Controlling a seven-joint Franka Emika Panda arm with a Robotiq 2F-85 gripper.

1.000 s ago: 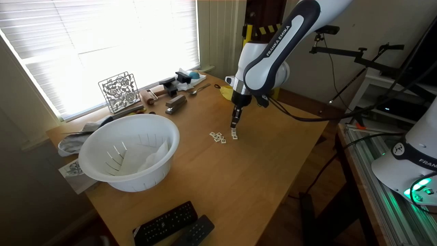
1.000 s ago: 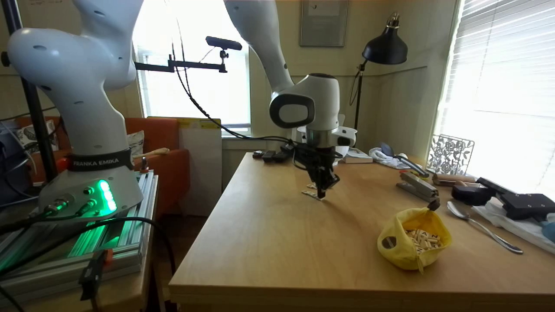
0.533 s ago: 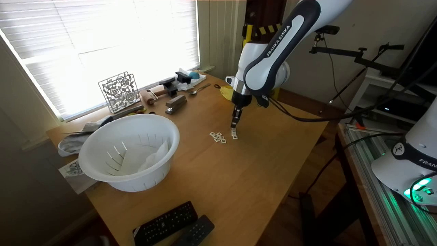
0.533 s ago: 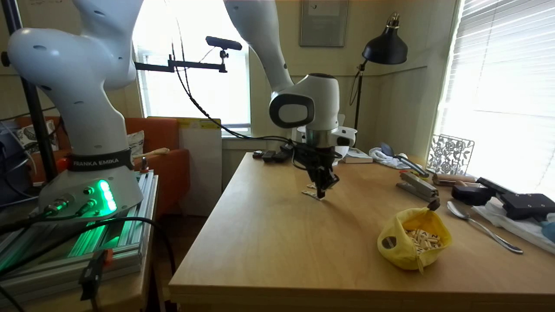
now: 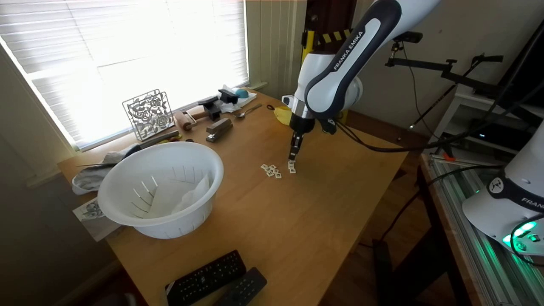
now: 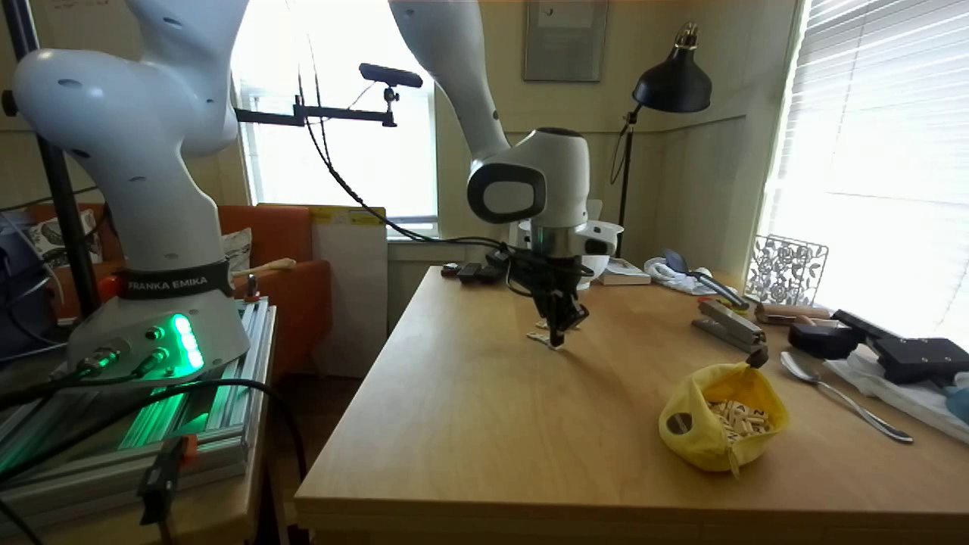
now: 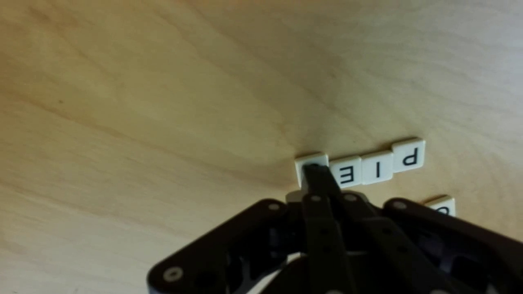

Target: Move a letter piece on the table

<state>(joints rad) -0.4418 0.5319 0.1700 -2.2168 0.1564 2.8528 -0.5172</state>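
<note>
Clenched, with black two-finger gripper [image 7: 319, 170] over square off-white letter tile [image 7: 307, 161], flat on light-brown wooden table [image 7: 163, 102]. Can't tell if touching. Just beside off-white E tile [image 7: 345, 171] of P-I-E row [image 7: 377, 167], slightly out of line. Likely calls for nudge across row's long axis.

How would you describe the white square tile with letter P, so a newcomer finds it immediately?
On the large light-brown wooden table, find four white square tiles in a row, black gripper over one end. The P tile forms the other end. Its letter and slight offset from the adjoining I tile set it apart.
</note>
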